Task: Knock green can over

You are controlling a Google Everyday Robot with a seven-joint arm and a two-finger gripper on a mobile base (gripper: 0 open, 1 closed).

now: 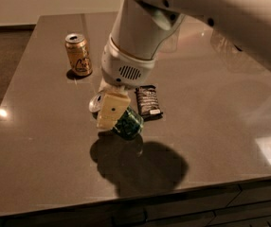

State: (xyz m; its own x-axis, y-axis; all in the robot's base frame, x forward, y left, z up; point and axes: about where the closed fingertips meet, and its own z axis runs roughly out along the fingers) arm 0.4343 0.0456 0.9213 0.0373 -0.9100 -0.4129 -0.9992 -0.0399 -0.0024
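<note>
The green can [129, 123] is tilted steeply on the dark table [40, 141], and its silver top [96, 102] points up and to the left. My gripper [112, 117] comes down from above at the table's middle front and is opening around the can. A cream finger [111, 109] lies across the can's middle and hides it; the other finger is hidden behind. The can's lower end is at or just above the table, over the arm's dark shadow.
An orange-gold can [78, 54] stands upright at the back left. A dark snack packet [148, 100] lies flat just right of the green can. The table's front edge [126, 195] is close below the shadow. My white arm [140, 37] covers the upper middle.
</note>
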